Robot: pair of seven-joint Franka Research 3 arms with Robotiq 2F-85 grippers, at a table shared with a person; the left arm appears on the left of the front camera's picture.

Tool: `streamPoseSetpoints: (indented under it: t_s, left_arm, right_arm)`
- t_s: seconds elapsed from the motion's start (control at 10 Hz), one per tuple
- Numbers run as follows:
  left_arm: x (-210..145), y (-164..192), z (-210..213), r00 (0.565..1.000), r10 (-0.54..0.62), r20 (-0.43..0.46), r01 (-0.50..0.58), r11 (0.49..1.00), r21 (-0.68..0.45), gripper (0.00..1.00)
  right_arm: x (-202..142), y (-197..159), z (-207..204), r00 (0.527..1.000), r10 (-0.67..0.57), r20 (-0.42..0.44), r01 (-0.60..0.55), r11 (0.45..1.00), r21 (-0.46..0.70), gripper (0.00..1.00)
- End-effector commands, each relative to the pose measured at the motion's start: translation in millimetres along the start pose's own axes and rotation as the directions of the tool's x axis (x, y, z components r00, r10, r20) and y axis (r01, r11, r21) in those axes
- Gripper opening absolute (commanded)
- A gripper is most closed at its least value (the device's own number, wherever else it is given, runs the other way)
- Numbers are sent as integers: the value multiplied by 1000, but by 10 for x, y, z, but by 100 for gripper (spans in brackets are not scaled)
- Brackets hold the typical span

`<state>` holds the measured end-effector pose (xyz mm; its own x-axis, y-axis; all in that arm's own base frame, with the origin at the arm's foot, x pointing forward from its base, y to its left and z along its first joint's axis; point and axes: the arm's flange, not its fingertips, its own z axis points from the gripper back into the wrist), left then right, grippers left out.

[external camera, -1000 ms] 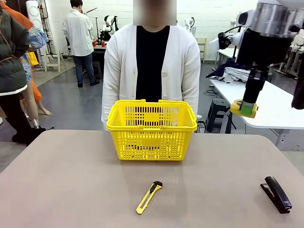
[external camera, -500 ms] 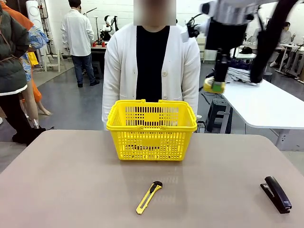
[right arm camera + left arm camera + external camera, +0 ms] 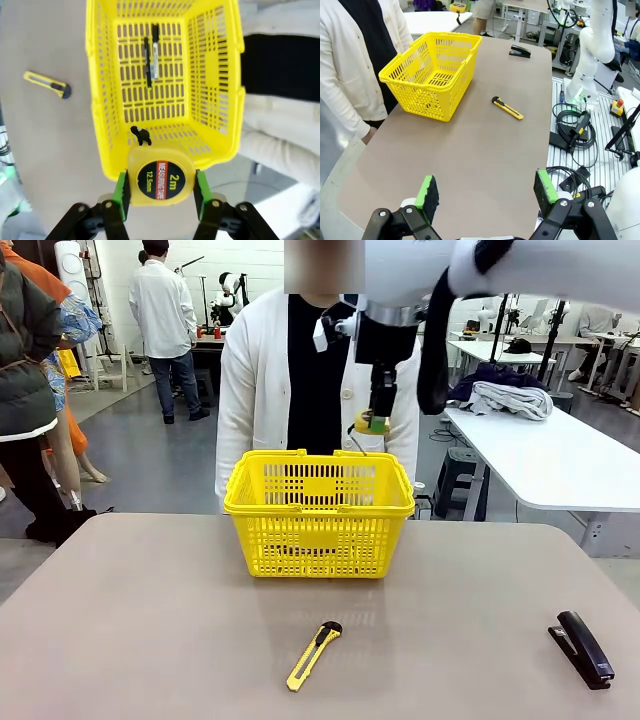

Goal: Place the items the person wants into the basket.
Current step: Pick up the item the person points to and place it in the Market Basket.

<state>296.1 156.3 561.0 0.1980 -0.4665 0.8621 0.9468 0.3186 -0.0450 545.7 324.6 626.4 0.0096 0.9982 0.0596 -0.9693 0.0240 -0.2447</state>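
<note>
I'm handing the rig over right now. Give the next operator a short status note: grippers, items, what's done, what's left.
Right gripper: shut on the tape measure, held above the basket's right rim.
Left gripper: open, holding nothing, over the bare table.
Done: pen and marker lie on the basket floor.
Left: release the tape measure over the inside.
Utility knife and stapler lie on the table.

The pen (image 3: 147,62) and marker (image 3: 155,52) lie side by side in the basket (image 3: 319,512); tape measure (image 3: 160,178) hangs above its rim.
</note>
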Motion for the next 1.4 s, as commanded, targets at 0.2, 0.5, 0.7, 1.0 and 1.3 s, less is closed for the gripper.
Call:
streamPoseSetpoints:
  t_s: [0.2,0.5,0.7,1.0,1.3]
  left_arm:
    - [-11,3,17,1000,-22,15,22,1000,-1,99]
    - [-11,3,17,1000,-22,15,22,1000,-1,99]
    - [-11,3,17,1000,-22,15,22,1000,-1,99]
    - [-11,3,17,1000,-22,15,22,1000,-1,99]
    - [-11,3,17,1000,-22,15,22,1000,-1,99]
  right_arm:
    - [384,-467,-536,996,84,-8,-82,989,121,0]
    - [500,-581,-957,996,87,18,-88,985,146,0]
    - [493,-593,-1041,997,75,19,-77,985,153,0]
    - [422,-457,-1164,998,61,21,-63,987,145,0]
    - [422,-457,-1164,998,61,21,-63,987,145,0]
